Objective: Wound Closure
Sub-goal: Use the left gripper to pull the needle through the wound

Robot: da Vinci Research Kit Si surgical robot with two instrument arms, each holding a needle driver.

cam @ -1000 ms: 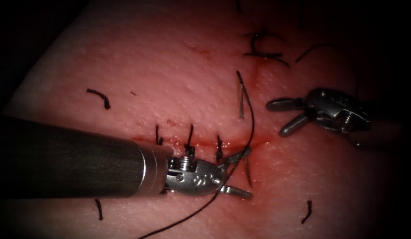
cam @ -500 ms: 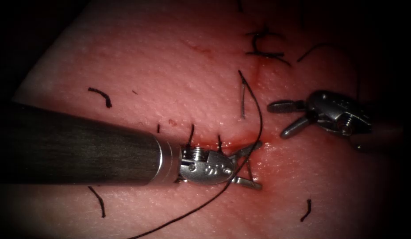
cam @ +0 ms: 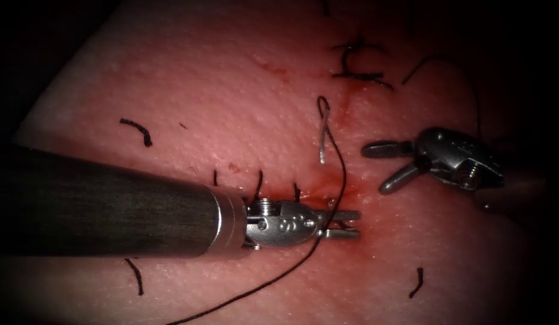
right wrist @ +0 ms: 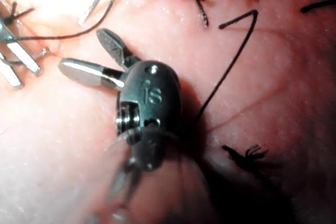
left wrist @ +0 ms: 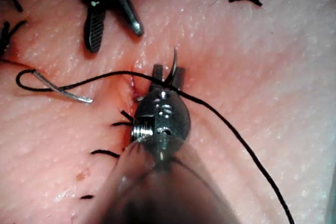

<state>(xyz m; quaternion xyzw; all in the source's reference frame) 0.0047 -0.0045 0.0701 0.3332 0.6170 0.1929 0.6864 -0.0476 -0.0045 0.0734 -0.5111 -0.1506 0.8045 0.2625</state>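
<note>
- The tissue (cam: 231,90) takes up most of the endoscope view: pale pink, pebbly and wet-looking, with darkness past its edges.
- The cut (cam: 315,192) runs roughly across that view, so things sit above or below it rather than left or right. Red fluid (cam: 342,180) pools along it, and a few dark stitches (cam: 258,180) cross it.
- The left tool (cam: 346,223) comes in on a long dark shaft and lies right over the cut. Its jaws are pinched nearly together. In the left wrist view (left wrist: 168,74) a short curved bit of needle stands up between them, so it looks clamped on the needle near the tip end.
- The right tool (cam: 375,167) sits a little apart, up and to the right. Its jaws are spread wide with nothing in them, which is also clear in the right wrist view (right wrist: 83,51).
- The thread (cam: 261,287) runs from the needle's tail, curves down past the left tool's jaws and trails off at the lower edge.
- The needle (cam: 323,135) is in the tissue. Its bare tail length lies above the cut, long axis roughly up-and-down, with the thread end pointing away from the cut. The middle of the curve is buried.
- Cut ends of thread (cam: 138,129) lie scattered on the tissue, and one more (cam: 417,281) is at lower right.
</note>
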